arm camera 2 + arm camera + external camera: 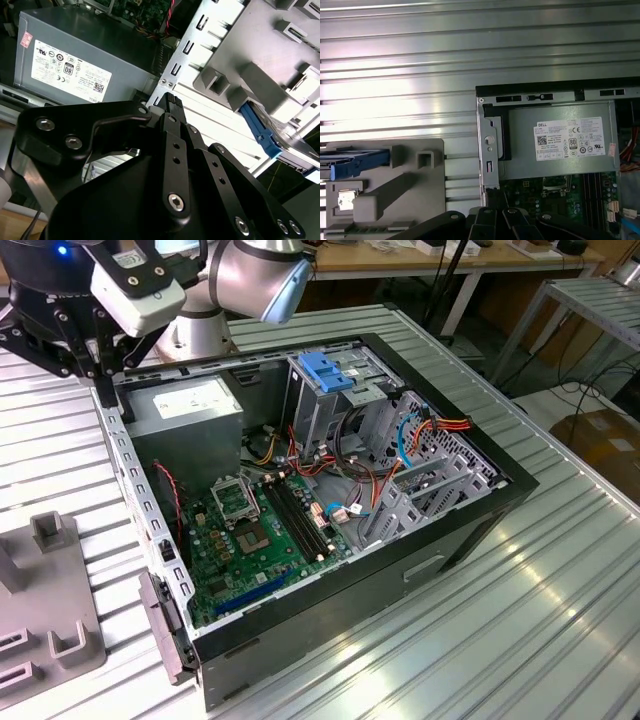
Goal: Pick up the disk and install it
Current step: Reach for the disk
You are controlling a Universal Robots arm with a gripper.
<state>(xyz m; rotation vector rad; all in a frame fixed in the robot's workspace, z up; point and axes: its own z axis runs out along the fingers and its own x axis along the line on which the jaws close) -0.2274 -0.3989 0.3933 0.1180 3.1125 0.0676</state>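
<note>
Ribbed metal table [560, 580] bearing an open computer case [400, 575] and a grey fixture [60, 605]

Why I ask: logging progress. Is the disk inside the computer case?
No, the first wrist view shows the disk in the grey holder outside the case.

The open case [400, 585] lies on the slatted table [540, 640]. Inside it, the power supply [185, 405] fills the corner nearest my gripper [108, 390]. The motherboard [250, 540] lies on the case floor just beside the supply, and the drive cage [320, 400] stands further toward the exterior view's right. Outside the case, on the exterior view's left, the fixture [50, 610] rests on the table — the disk [355, 162] sits in it.
</note>
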